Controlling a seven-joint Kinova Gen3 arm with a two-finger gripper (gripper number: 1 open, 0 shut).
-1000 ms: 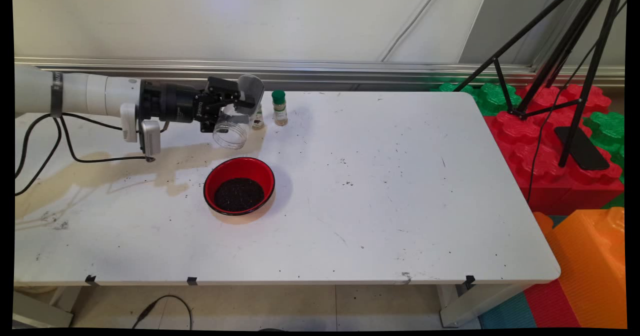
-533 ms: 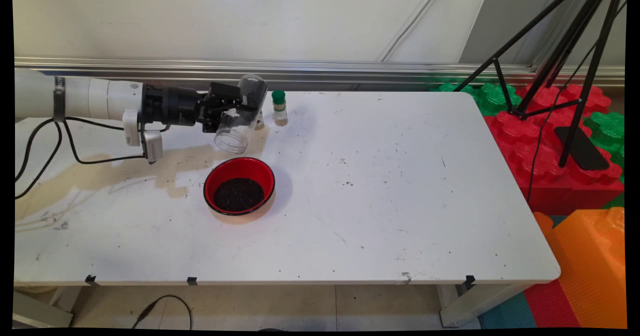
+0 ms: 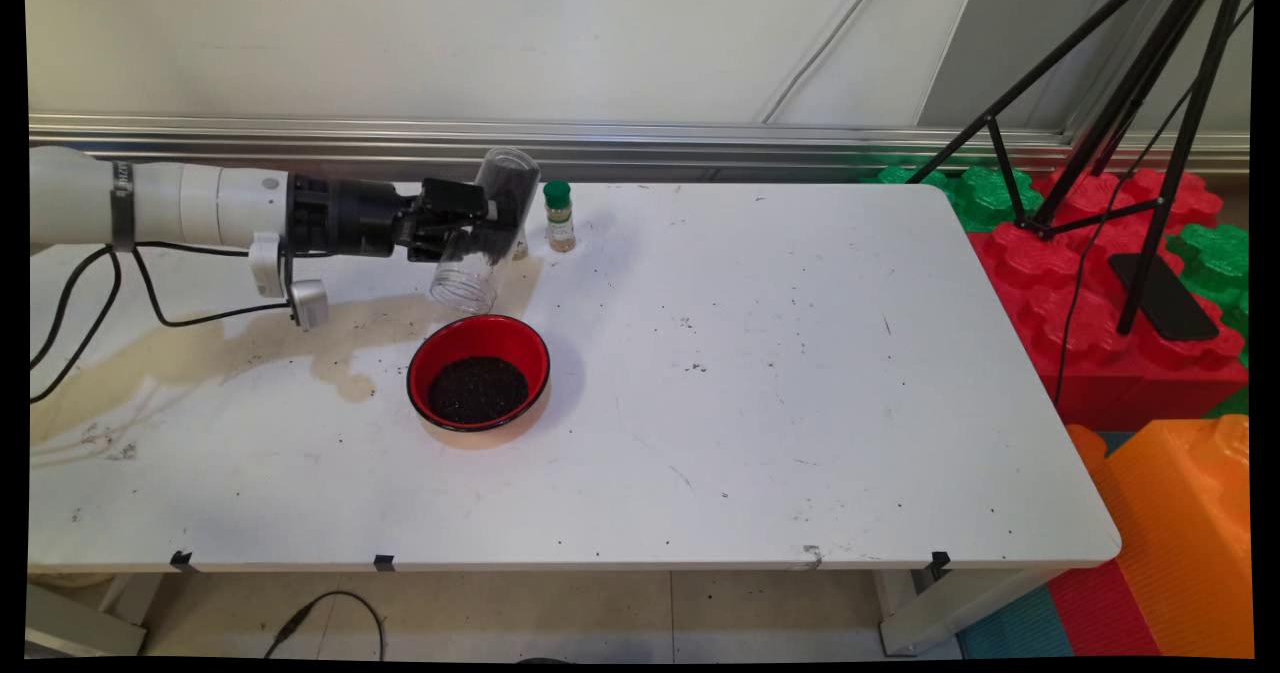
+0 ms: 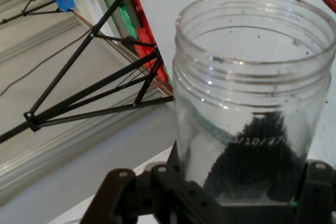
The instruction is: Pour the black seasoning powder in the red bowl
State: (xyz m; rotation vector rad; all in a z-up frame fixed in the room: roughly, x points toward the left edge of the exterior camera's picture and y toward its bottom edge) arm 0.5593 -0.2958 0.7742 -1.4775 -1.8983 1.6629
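Above the counter (image 3: 760, 373), at the bowl's (image 3: 479, 371) 12 o'clock, the gripper (image 3: 470, 221) is clenching a tilted jar (image 3: 483, 231), seemingly light, rigid and slippery, around its body.

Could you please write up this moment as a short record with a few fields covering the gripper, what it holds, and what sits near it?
gripper: black two-finger gripper, shut on the clear jar, above the table's far left part
held item: clear jar, lidless, tilted mouth-down toward the red bowl; a good amount of dark material remains inside
nearest item: red bowl on the white table, holding dark granules, just below the jar's mouth
nearby: green-capped spice bottle, upright behind the jar
surface: brownish shadow under the arm
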